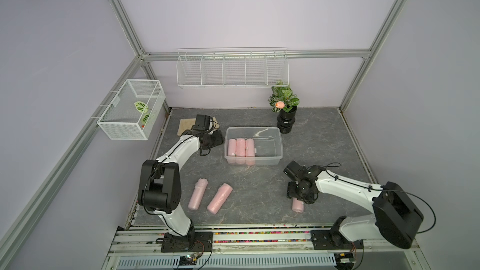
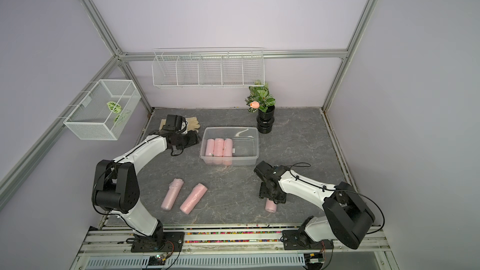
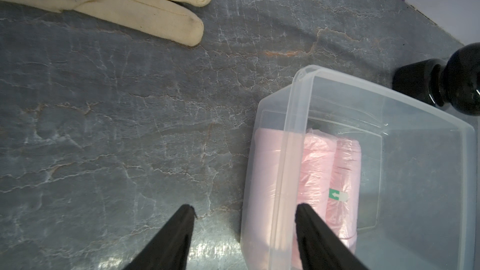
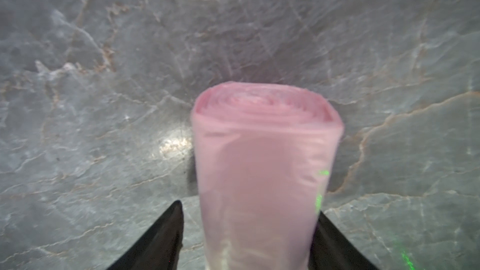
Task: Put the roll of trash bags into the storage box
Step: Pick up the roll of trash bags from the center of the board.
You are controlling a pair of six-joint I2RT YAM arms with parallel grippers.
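The roll (image 4: pixel 259 164) is pale pink film wound tight, its end spiral showing. It is likely light, slightly squashy and slick, so best pinched across its middle. It lies on the tabletop (image 1: pixel 324 146) near the front, well apart from the box (image 1: pixel 253 128). The right gripper (image 4: pixel 249 206) straddles it, jaws apart: one finger seems to touch, the other shows a gap. The left gripper (image 3: pixel 246 204) hangs wide and empty by the box's wall. In the box lie three rolls (image 1: pixel 240 148); two loose rolls (image 1: pixel 198 194) lie on the tabletop.

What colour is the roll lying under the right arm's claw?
The roll is pale, slightly see-through pink. It shows best in the right wrist view.
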